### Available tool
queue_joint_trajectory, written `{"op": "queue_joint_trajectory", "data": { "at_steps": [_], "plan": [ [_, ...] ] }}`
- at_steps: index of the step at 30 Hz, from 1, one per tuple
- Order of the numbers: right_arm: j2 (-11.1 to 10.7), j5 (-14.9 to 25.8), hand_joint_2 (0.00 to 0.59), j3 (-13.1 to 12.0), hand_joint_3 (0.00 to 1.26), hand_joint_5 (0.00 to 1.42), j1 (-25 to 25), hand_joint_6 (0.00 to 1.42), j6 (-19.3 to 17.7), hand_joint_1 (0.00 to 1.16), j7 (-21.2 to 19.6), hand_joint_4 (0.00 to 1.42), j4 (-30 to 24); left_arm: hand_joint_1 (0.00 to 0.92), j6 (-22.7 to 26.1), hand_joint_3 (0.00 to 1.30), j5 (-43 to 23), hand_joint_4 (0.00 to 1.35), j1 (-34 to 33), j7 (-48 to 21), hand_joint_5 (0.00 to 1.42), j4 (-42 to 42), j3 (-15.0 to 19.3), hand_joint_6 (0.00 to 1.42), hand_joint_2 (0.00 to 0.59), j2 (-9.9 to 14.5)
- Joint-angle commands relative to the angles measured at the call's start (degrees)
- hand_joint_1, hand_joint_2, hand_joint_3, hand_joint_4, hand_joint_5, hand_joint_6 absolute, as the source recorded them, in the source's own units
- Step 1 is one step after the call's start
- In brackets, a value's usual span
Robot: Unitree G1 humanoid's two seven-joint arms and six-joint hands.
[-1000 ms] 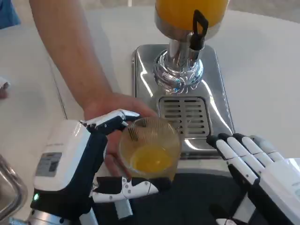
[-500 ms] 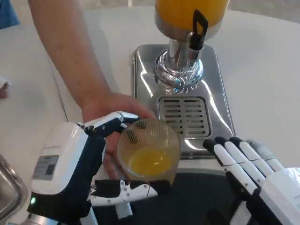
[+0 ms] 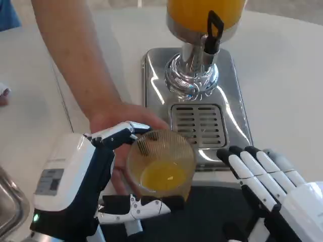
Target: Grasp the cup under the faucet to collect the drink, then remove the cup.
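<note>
Ribbed clear cup [image 3: 160, 162] of orange drink [image 3: 164, 176]; silver slotted drip tray [image 3: 197, 124].

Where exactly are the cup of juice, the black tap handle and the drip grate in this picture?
cup [image 3: 161, 166], head view: on the juice inside the ribbed glass.
black tap handle [image 3: 214, 31], head view: on the lever's middle.
drip grate [image 3: 198, 126], head view: on the slotted plate's centre.

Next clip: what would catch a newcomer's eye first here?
The ribbed cup with orange juice in its bottom, held by the left hand just in front of the drip tray. A person's hand reaches in and wraps the cup too. Above, the juice dispenser stands full, while the right hand rests open nearby.
</note>
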Motion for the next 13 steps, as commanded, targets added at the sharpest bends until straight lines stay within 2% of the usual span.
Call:
{"op": "queue_joint_trajectory", "data": {
  "at_steps": [1, 13],
  "plan": [
    [0.12, -0.08, 0.539, 0.05, 0.00, 0.00, 0.29, 0.00, -0.01, 0.11, 0.14, 0.00, -0.27, 0.604, -1.99, 1.01, -1.25, 1.22, 0.44, 0.16, 1.42, -1.89, 0.30, 1.42, 0.000, -0.63],
    [0.38, -0.29, 0.539, 0.42, 0.00, 0.00, -0.06, 0.00, 0.90, 0.10, 0.65, 0.00, -0.51, 0.604, -1.81, 1.01, -1.08, 1.22, 0.12, 0.15, 1.42, -1.97, 0.27, 1.42, 0.000, -1.02]
  ]
}}
